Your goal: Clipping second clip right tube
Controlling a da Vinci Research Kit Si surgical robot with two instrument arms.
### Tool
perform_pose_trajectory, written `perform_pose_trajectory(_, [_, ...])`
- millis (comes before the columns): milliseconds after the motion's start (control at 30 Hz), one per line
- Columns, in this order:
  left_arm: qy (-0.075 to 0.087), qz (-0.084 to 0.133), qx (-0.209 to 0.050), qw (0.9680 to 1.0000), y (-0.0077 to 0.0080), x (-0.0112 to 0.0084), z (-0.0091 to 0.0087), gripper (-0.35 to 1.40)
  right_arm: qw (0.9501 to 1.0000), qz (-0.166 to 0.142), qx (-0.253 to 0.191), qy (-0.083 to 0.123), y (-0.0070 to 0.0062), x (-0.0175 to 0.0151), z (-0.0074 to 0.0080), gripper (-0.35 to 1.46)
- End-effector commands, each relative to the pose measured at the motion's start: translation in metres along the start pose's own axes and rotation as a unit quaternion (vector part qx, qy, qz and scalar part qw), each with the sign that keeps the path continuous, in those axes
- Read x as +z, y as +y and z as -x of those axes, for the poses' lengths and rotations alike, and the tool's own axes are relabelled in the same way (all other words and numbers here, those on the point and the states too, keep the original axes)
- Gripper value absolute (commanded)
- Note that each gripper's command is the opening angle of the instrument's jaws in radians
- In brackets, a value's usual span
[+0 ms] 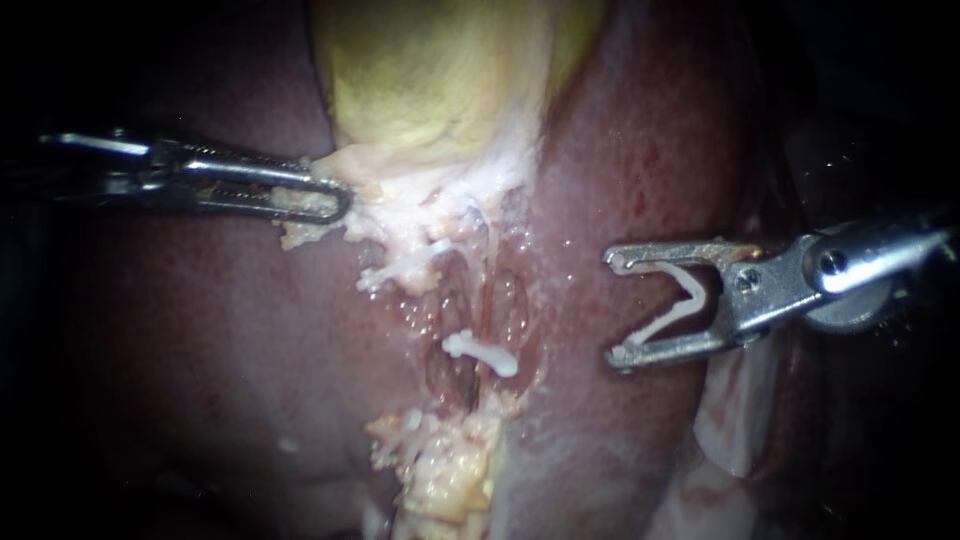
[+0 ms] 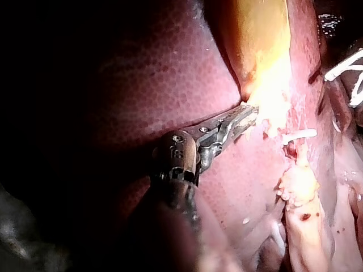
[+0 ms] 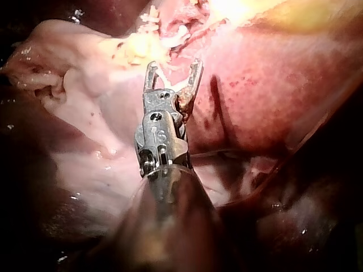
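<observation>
**Loaded clip held apart from the right tube**

Our left instrument, a slim steel shaft coming in from the left, has its slotted jaws closed flat on a pale fringe of tissue. This fringe lies at the lower end of the yellow-green gallbladder. Both jaws press on it, and the left wrist view shows the same grip at the gallbladder's edge.

Our right instrument comes in from the right over the dark red liver. Its jaws stand wide apart and cradle a white V-shaped plastic clip. The clip's legs lie against both jaws, with its open end facing the dissected trough. The jaw tips touch no tube, and the right wrist view shows them spread just short of the pale tissue ahead.

In the trough below the gallbladder we see two glistening reddish tubes side by side. The right tube is the one nearer our right instrument, and it lies apart from the loaded jaws. A small white seated clip lies across the lower part of the trough; we cannot tell exactly which tube it grips. Lumpy yellowish fat sits below it.
</observation>
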Motion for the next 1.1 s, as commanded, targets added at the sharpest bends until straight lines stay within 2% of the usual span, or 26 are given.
perform_pose_trajectory(33, [0.000, 0.003, 0.000, 1.0000, 0.0002, -0.0005, -0.0002, -0.35, 1.0000, 0.000, 0.000, 0.000, 0.0000, 0.0000, 0.0000, 0.50])
perform_pose_trajectory(200, [0.000, -0.001, -0.004, 1.0000, 0.0006, -0.0037, -0.0014, -0.35, 1.0000, -0.003, 0.000, 0.001, 0.0000, 0.0001, 0.0000, 0.49])
perform_pose_trajectory(300, [0.005, -0.005, -0.006, 1.0000, 0.0010, -0.0049, -0.0020, -0.35, 0.9999, -0.013, 0.000, 0.003, 0.0000, 0.0002, 0.0000, 0.48])
perform_pose_trajectory(433, [0.006, -0.005, -0.006, 1.0000, 0.0012, -0.0048, -0.0020, -0.35, 0.9996, -0.026, -0.003, 0.006, 0.0000, 0.0006, -0.0001, 0.46])
perform_pose_trajectory(567, [0.006, -0.005, -0.006, 1.0000, 0.0012, -0.0048, -0.0020, -0.35, 0.9977, -0.054, 0.037, 0.017, -0.0002, 0.0019, -0.0001, 0.45])
perform_pose_trajectory(700, [0.006, -0.005, -0.006, 0.9999, 0.0012, -0.0048, -0.0020, -0.35, 0.9920, -0.058, 0.106, 0.038, -0.0005, 0.0046, 0.0005, 0.44])
perform_pose_trajectory(900, [0.006, -0.006, -0.006, 0.9999, 0.0013, -0.0047, -0.0020, -0.35, 0.9834, -0.061, 0.164, 0.048, -0.0002, 0.0087, 0.0016, 0.44])
perform_pose_trajectory(1100, [0.006, -0.007, -0.006, 0.9999, 0.0013, -0.0044, -0.0017, -0.35, 0.9689, -0.065, 0.224, 0.083, 0.0013, 0.0115, 0.0020, 0.45])
